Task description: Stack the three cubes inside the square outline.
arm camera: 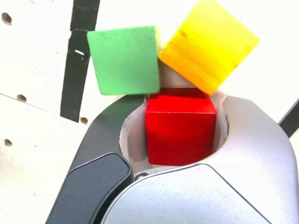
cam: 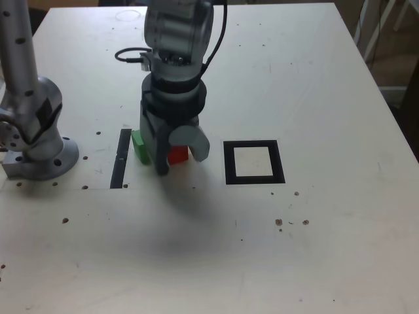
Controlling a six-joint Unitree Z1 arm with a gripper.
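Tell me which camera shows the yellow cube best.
The wrist view: the yellow cube sits at the top of the frame beside the green cube, just beyond the red cube. In the exterior view the arm hides it entirely.

thin black strip [cam: 120, 159] on a pale, hole-dotted table [cam: 314, 248]; black cable [cam: 129, 56] near the far edge.

I can read no text, label, brand or number from either camera here. The nearest things to signs are two plain black marks on the table [cam: 340, 248]: the square outline [cam: 254, 162], a thick black border around a pale centre, and a thin black strip [cam: 120, 159] well apart from the square outline, towards the exterior view's left. Neither carries any writing I can make out.
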